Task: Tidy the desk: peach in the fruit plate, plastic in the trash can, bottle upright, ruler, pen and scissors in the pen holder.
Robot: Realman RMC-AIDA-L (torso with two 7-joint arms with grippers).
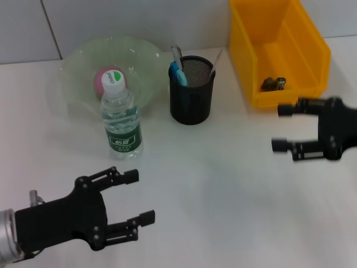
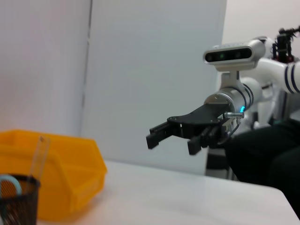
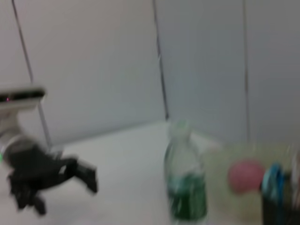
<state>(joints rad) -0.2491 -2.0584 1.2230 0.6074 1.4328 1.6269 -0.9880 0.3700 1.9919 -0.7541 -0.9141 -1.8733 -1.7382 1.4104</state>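
Surface: white desk [image 1: 223,201] backed by a pale panelled wall; both arms hover over it with nothing in hand.
Left gripper [image 1: 138,207]: nearest the robot, low on its left side, fingers spread apart and empty.
Right gripper [image 1: 283,129]: on the robot's right, in front of the bin, fingers parted and empty; the left wrist view shows it held above the desk.
Bottle [image 1: 121,124]: upright on the desk, touching or just before the front rim of the fruit plate; clear plastic, green label, white cap. Judged light and smooth-walled, yielding under a hard squeeze; the labelled mid-body would be the surest hold.
Pen holder [image 1: 191,92]: black mesh cup, right of the bottle, with a blue-handled item (likely scissors) and a clear ruler [image 1: 216,62] standing in it. Judged stiff but light, apt to tip if its contents are knocked.
Fruit plate [image 1: 78,67]: translucent green dish behind the bottle, wavy rim.
Peach [image 1: 109,80]: pink, round, already lying in the plate; judged soft-skinned, best held lightly around its widest part.
Trash can [image 1: 312,50]: yellow bin, farthest right, with a small dark crumpled item on its floor.
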